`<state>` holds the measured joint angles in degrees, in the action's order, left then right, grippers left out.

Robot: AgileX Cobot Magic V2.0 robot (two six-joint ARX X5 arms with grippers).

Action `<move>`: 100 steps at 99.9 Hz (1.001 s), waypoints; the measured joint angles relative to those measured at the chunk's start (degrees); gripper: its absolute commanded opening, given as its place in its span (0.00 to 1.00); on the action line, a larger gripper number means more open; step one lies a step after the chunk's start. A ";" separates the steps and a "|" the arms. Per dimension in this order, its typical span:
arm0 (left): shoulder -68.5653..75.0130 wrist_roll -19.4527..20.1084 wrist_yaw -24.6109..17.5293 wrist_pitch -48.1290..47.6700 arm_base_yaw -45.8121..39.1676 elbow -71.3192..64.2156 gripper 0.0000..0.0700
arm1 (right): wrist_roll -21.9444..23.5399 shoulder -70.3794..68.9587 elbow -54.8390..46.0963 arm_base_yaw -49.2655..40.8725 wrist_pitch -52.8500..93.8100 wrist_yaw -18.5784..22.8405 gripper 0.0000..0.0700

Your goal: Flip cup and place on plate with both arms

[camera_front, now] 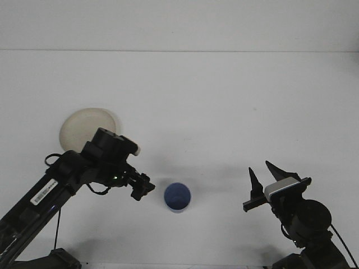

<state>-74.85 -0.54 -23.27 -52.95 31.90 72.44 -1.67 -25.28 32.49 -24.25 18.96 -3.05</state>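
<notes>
Blue plastic, the cup (pixel 177 197) stands upright with its mouth facing up on the white surface (pixel 224 101), low and near the middle of the front view. Just to its left is the left claw (pixel 142 188), its dark tip close to the cup's rim but not touching; whether its fingers are spread or pressed together cannot be told from this angle. The left arm (pixel 67 179) crosses over the lower right edge of the cream plate (pixel 78 126), which lies well apart from the cup, up and to the left. The right claw (pixel 263 178) is spread, 2 dark fingers pointing up, empty, off to the cup's right.
</notes>
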 measured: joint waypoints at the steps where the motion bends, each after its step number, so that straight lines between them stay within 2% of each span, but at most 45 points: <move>1: -0.37 0.00 0.26 0.00 0.42 0.22 0.62 | 0.02 0.00 0.00 0.00 0.00 0.00 0.48; 30: -9.84 0.24 6.45 3.02 8.33 2.54 0.62 | 0.00 0.00 0.00 0.00 0.00 0.00 0.48; 61: -17.38 0.28 6.69 7.30 12.26 2.54 0.62 | 0.00 0.00 0.00 0.00 0.00 0.00 0.48; 69: -18.88 0.26 6.88 8.37 13.14 2.54 0.58 | 0.00 0.00 0.00 0.00 0.00 0.00 0.48; 73: -19.47 0.26 6.97 8.87 13.42 2.54 0.54 | 0.00 0.00 0.00 0.00 0.00 0.00 0.48; 79: -20.15 0.13 7.69 9.44 13.77 2.54 0.39 | 0.00 0.00 0.00 0.00 0.00 0.00 0.48; 89: -20.90 -0.07 8.57 9.44 14.32 2.54 0.01 | 0.00 0.00 0.00 0.00 0.00 0.00 0.48; 100: -20.90 -0.26 9.09 9.42 14.64 2.54 0.02 | 0.00 0.00 0.00 0.00 0.00 0.00 0.48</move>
<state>-95.74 -0.80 -14.17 -43.53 46.54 74.98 -1.67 -25.28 32.49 -24.25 18.96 -3.05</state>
